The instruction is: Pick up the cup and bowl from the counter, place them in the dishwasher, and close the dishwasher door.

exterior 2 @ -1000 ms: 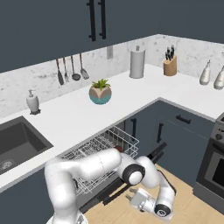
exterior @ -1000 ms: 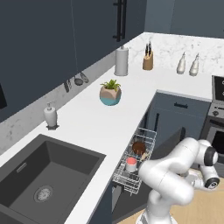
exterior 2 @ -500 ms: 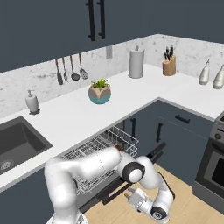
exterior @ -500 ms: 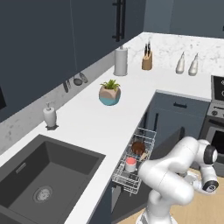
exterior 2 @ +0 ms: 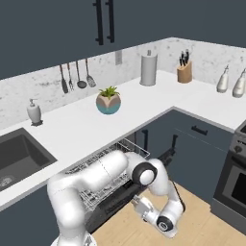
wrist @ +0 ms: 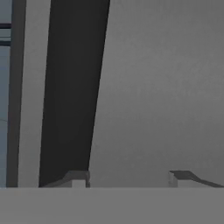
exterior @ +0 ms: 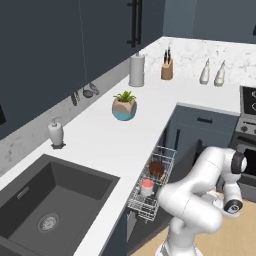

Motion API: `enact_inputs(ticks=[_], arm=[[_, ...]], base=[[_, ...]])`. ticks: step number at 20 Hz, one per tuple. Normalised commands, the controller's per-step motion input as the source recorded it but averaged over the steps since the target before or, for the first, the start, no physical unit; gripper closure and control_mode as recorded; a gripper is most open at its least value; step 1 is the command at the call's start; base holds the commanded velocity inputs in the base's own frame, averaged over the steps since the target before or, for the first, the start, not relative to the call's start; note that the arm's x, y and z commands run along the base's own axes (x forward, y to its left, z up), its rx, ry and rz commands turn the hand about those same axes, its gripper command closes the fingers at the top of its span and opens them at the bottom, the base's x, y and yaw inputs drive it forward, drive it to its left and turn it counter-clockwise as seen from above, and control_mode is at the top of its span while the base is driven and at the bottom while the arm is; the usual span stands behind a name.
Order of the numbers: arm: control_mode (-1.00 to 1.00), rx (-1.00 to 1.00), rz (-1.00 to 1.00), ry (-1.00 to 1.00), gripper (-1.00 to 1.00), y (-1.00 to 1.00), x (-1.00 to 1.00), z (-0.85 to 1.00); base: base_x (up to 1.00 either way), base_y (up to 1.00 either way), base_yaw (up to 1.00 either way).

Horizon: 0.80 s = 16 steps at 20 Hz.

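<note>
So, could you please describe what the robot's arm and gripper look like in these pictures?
The arm is glossy white, built of thick rounded segments with dark grey discs at the joints. The gripper ends in two small grey fingertips, blocky and wedge-shaped. No cables are visible.

Potted plant, soap dispenser, paper towel roll, knife block, hanging utensils

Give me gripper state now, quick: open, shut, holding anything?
Gripper: open, holding nothing; the fingertips stand apart, facing a flat grey panel up close.
</note>
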Motion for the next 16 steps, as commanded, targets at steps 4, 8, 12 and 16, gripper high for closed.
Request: enact_inputs(ticks=[4, 8, 12, 16], arm=[[-1.0, -0.18, -0.14, 0.0, -1.0, 1.0, 0.71, 0.97], [-1.0, -0.19, -0.14, 0.0, -1.0, 1.0, 0.75, 0.91], [-1.0, -0.17, -0.13, 0.0, -1.0, 1.0, 0.79, 0.67], [-1.0, -0.17, -0.11, 0.01, -1.0, 1.0, 0.71, 0.27]], base=[[0.0, 0.0, 0.0], [0.0, 0.0, 0.0], [0.0, 0.0, 0.0], [0.0, 0.0, 0.0]])
